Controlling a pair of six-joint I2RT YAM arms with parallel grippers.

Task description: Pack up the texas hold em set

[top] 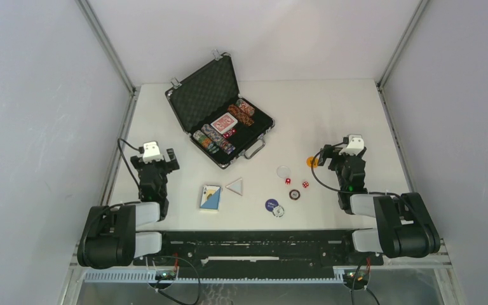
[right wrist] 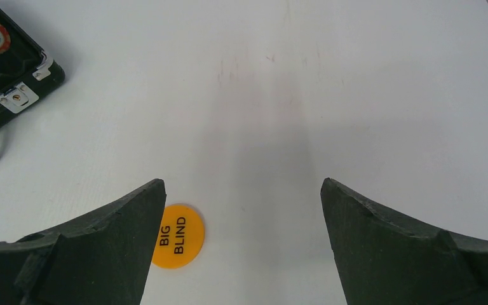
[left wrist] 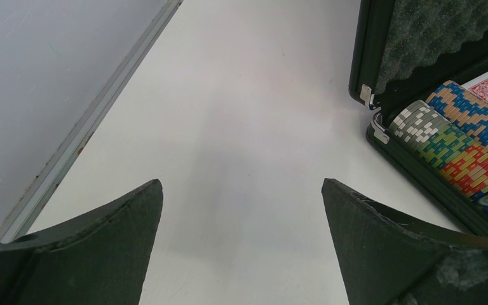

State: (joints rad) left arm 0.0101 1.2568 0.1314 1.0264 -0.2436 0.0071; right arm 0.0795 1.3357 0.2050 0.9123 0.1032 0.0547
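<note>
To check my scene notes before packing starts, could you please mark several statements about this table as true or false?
1. The briefcase stands open. True.
2. The blue card deck lies inside the briefcase. False: it lies on the table, nearer the arms.
3. The orange disc reads BIG BLIND. True.
4. The right end effector grips a die. False: it is open and empty; the red dice lie on the table.
5. A red card deck lies in the briefcase. True.
</note>
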